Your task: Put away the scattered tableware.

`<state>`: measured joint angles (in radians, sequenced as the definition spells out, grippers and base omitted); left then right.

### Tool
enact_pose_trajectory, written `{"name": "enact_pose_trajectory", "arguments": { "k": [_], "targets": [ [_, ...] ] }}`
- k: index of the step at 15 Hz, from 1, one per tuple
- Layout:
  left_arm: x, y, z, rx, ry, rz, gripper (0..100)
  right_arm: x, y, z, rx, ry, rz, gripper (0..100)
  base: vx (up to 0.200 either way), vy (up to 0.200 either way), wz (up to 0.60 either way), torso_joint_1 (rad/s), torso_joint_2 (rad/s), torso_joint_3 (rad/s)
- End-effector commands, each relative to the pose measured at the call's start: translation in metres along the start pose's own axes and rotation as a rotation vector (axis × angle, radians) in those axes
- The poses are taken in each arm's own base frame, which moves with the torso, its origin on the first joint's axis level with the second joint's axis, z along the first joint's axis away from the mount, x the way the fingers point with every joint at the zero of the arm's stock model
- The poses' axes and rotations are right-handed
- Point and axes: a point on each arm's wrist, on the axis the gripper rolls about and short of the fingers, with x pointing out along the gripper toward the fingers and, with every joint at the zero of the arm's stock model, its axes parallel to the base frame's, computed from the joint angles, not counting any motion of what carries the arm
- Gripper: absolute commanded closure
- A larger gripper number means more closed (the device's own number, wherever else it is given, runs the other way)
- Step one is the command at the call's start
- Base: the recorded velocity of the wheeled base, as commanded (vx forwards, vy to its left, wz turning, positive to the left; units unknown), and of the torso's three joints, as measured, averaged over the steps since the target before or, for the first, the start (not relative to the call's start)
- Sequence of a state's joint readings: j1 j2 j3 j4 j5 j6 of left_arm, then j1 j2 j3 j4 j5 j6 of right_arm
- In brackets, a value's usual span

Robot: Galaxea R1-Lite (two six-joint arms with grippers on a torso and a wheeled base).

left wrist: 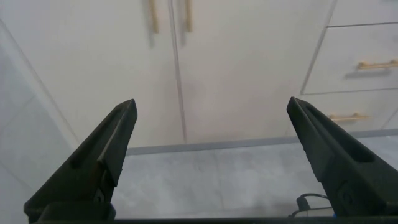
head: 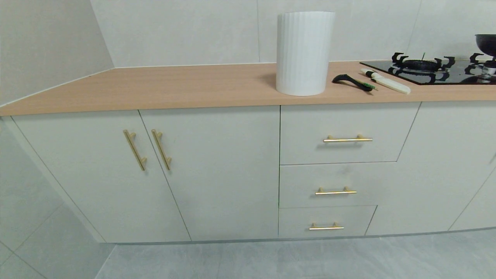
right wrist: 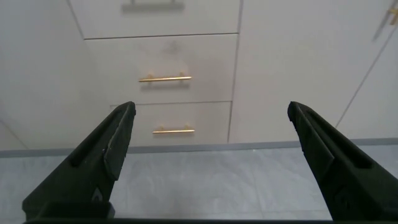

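Tableware lies loose on the wooden counter point(head: 174, 87), toward its right end: a black-handled utensil point(head: 350, 81) and, just to its right, a white-handled utensil point(head: 387, 82). Neither is held or stowed, so the tidying appears not yet begun. A tall white ribbed container point(head: 303, 52) stands just left of them and is a likely home for them. A black hob point(head: 426, 71) sits farther right. Closed drawers point(head: 345, 133) lie below. The left gripper point(left wrist: 211, 107) and right gripper point(right wrist: 211, 109) hang low before the cabinet fronts, jaws wide apart and empty. Nothing seems to block the utensils.
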<state>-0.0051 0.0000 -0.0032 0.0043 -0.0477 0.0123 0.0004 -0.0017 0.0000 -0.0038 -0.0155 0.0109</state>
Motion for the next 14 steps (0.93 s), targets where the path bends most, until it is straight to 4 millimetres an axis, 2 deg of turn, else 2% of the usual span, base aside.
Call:
{"name": "enact_pose_trajectory", "arguments": {
  "k": [1, 7, 10, 14],
  "targets": [
    [0.0001, 0.0000, 0.0000, 0.000, 0.002, -0.001, 0, 0.0001, 0.0000, 0.0001, 0.000, 0.001, 0.000, 0, 0.000, 0.000, 0.00, 0.000, 0.00, 0.000],
    [0.0001, 0.0000, 0.0000, 0.001, 0.002, -0.001, 0, 0.0001, 0.0000, 0.0000, 0.000, 0.002, 0.000, 0, 0.000, 0.000, 0.00, 0.000, 0.00, 0.000],
    [0.0001, 0.0000, 0.0000, 0.001, 0.002, -0.001, 0, 0.0001, 0.0000, 0.0001, 0.001, 0.001, 0.000, 0, 0.200, 0.000, 0.00, -0.001, 0.00, 0.001],
    [0.0001, 0.0000, 0.0000, 0.003, 0.002, -0.001, 0, 0.0001, 0.0000, 0.0001, 0.001, 0.001, 0.000, 0, 0.000, 0.000, 0.00, 0.000, 0.00, 0.000]
  ]
}}
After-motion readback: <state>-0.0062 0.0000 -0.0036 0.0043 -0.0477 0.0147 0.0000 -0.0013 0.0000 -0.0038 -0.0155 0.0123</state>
